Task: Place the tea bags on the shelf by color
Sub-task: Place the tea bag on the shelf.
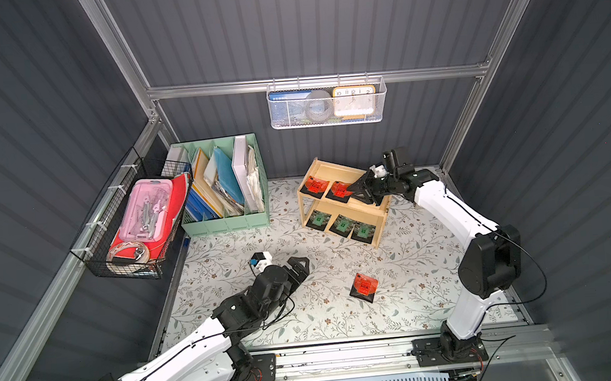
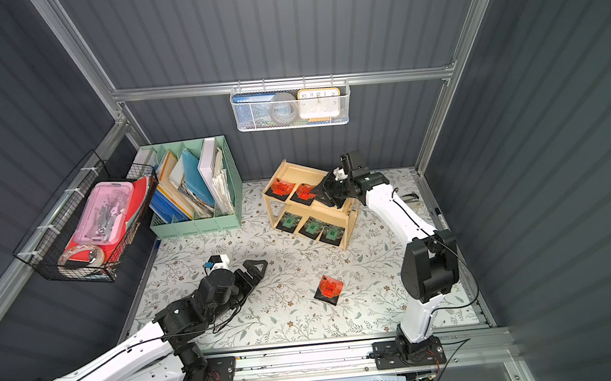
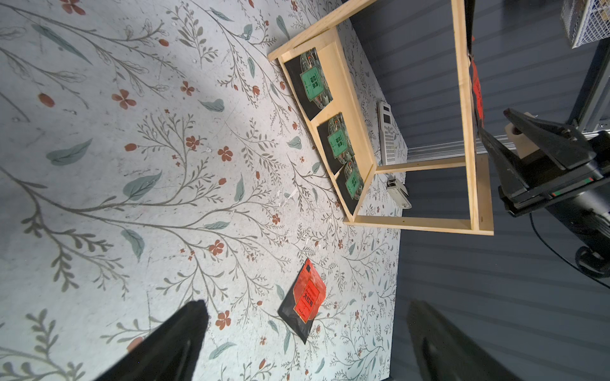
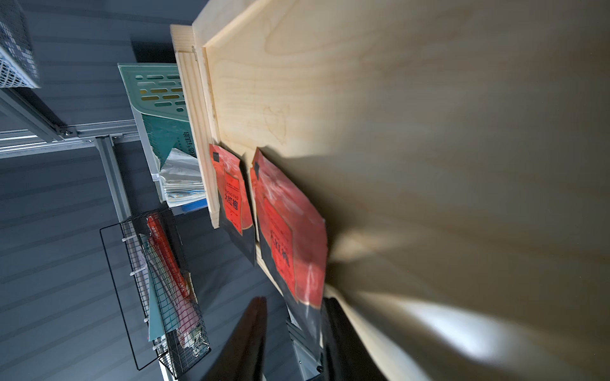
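Note:
The wooden shelf (image 1: 347, 175) (image 2: 304, 173) stands at the back of the table. Its upper tier holds two red tea bags (image 1: 313, 186) (image 1: 340, 189), and its lower tier holds three green tea bags (image 1: 343, 224) (image 3: 338, 142). My right gripper (image 1: 352, 192) (image 4: 295, 301) is at the upper tier with its jaws apart. The black end of the nearer red bag (image 4: 290, 237) lies between them, against one finger. A third red tea bag (image 1: 364, 286) (image 2: 329, 288) (image 3: 307, 297) lies flat on the table. My left gripper (image 1: 303, 263) (image 3: 307, 306) hovers wide open to its left, holding nothing.
A mint-green file organizer (image 1: 225, 219) stands left of the shelf. A black wire basket (image 1: 130, 225) hangs on the left wall, a white mesh basket (image 1: 327, 103) on the back wall. A calculator (image 3: 386, 132) and a small stapler-like item (image 3: 399, 193) lie behind the shelf.

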You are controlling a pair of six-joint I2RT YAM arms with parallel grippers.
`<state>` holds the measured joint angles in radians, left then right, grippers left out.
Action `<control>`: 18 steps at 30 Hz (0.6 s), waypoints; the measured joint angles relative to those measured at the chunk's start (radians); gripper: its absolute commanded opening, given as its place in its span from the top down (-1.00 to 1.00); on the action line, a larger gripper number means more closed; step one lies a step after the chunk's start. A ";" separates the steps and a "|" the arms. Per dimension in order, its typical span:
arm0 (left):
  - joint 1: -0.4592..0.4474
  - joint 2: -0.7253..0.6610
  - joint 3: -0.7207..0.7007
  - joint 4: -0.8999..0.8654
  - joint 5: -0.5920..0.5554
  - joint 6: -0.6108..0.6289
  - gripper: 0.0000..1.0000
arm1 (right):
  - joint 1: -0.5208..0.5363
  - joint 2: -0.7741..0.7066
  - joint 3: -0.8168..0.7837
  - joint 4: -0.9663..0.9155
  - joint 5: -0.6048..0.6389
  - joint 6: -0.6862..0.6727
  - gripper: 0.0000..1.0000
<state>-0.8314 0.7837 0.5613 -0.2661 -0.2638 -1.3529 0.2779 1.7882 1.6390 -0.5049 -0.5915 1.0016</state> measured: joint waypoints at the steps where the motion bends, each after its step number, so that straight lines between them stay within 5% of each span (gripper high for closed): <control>1: 0.000 0.000 0.000 0.000 0.000 0.000 -1.00 | 0.000 0.000 0.002 -0.002 0.004 -0.002 0.31; 18: 0.000 0.020 0.000 0.024 0.014 0.013 -1.00 | -0.015 -0.036 0.011 -0.061 0.035 -0.040 0.25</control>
<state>-0.8310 0.8040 0.5613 -0.2417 -0.2497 -1.3399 0.2630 1.7519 1.6501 -0.5655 -0.5560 0.9615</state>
